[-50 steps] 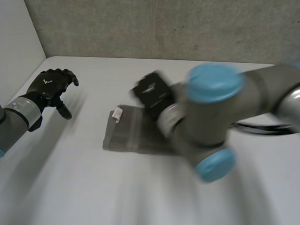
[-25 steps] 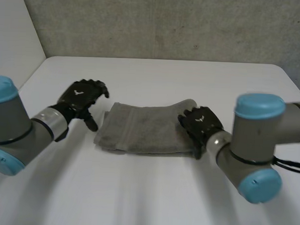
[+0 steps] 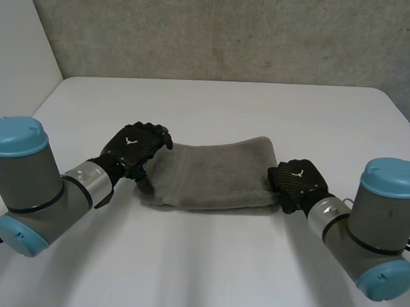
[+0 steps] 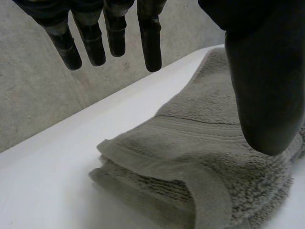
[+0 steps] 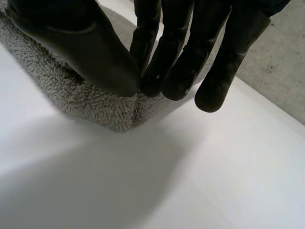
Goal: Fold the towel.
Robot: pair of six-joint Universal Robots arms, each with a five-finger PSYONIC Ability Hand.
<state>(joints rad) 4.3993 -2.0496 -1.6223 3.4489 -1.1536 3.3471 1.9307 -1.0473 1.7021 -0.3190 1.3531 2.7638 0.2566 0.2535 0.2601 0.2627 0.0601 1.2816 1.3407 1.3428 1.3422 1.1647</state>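
My left hand [image 3: 134, 148] hovers spread wide above the towel's [image 3: 211, 174] left end. My right hand [image 3: 296, 184] is at its right end. It grips the towel.

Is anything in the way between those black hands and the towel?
Nothing visible. The left hand hovers open over the towel at its left end, and the right hand pinches its right end.

White table [image 3: 207, 262], grey concrete wall [image 3: 231, 32] behind it, white panel [image 3: 19, 43] at its left
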